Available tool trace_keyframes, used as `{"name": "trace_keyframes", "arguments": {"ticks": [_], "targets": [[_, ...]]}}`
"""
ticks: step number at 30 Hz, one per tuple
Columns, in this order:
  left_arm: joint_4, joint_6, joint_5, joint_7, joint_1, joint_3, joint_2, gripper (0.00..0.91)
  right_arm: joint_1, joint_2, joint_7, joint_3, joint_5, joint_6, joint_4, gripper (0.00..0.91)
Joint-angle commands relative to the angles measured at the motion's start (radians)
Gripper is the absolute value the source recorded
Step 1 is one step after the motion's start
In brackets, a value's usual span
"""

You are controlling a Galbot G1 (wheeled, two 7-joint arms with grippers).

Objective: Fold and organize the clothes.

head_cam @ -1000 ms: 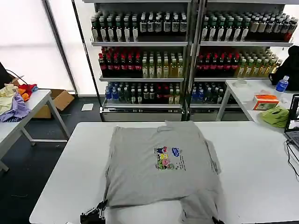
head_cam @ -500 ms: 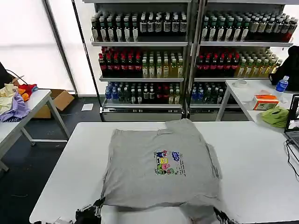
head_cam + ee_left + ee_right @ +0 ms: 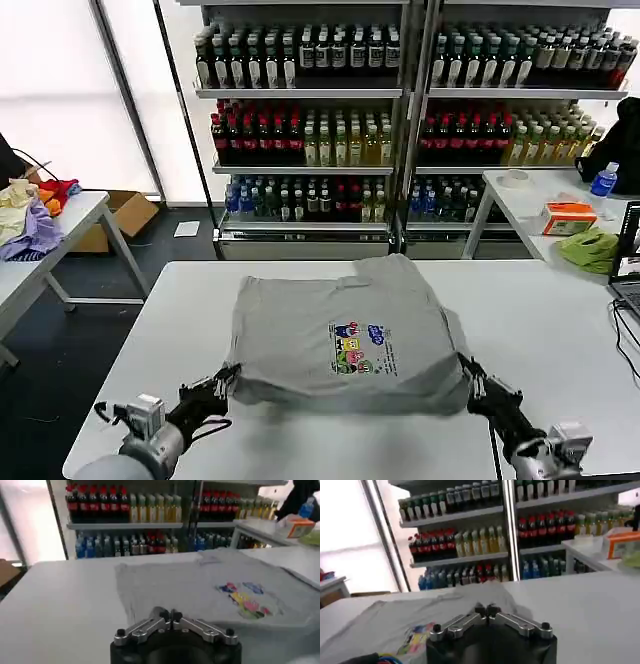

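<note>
Both grippers (image 3: 229,376) (image 3: 466,368) pinch T-shirt (image 3: 335,345) corners

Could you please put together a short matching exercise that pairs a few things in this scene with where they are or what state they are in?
Column one:
1. T-shirt
2. left hand
3. right hand
4. white table

Column two:
A. shut, at the shirt's near corner on the robot's right
B. carries the shirt
C. lying print-side up, near edge lifted
D. shut, at the shirt's near corner on the robot's left

Pairs: 1-C, 2-D, 3-A, 4-B
</note>
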Motion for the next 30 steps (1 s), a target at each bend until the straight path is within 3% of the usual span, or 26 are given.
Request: {"name": "trace_keyframes", "arguments": {"ticks": [1,2,3,6,9,15,17,22,27,28,30], "targets": [[0.202,-0.006,-0.029,0.029,-0.249,0.094,-0.012,0.071,0.354,0.015,-0.013,-0.180,-0.083,-0.065,-0.325,0.907],[0.232,-0.009,-0.019,0.033,-0.266,0.115,-0.021,0.343,0.370,0.034,-0.012,-0.198,-0.095,-0.058,-0.344,0.907],[0.266,-0.015,0.001,0.038,-0.284,0.130,-0.031,0.907,0.375,0.036,-0.012,-0.203,-0.099,-0.057,-0.347,0.907],[0.306,-0.013,0.053,0.056,-0.285,0.133,-0.046,0.907,0.409,0.063,-0.001,-0.202,-0.119,-0.072,-0.387,0.907],[0.317,-0.012,0.065,0.057,-0.265,0.105,-0.054,0.907,0.372,0.041,0.013,-0.164,-0.085,-0.111,-0.323,0.907],[0.170,-0.009,0.093,0.020,-0.110,-0.021,-0.048,0.907,0.135,0.013,0.031,-0.034,-0.076,-0.148,-0.123,0.907],[0.115,-0.007,0.104,0.007,-0.028,-0.055,-0.050,0.907,0.007,0.025,0.051,-0.012,-0.119,-0.173,-0.063,0.907],[0.004,-0.014,0.113,-0.003,0.168,-0.099,-0.060,0.907,-0.095,0.077,0.102,-0.010,-0.189,-0.181,-0.037,0.907],[0.040,-0.018,0.128,0.000,0.180,-0.040,-0.108,0.907,-0.077,0.097,0.128,-0.030,-0.189,-0.188,-0.105,0.907],[0.053,-0.017,0.128,0.000,0.169,-0.030,-0.119,0.907,-0.069,0.096,0.128,-0.034,-0.186,-0.184,-0.115,0.766],[0.085,-0.019,0.146,0.010,0.146,-0.013,-0.131,0.907,-0.040,0.099,0.121,-0.058,-0.148,-0.178,-0.138,0.000]]}}
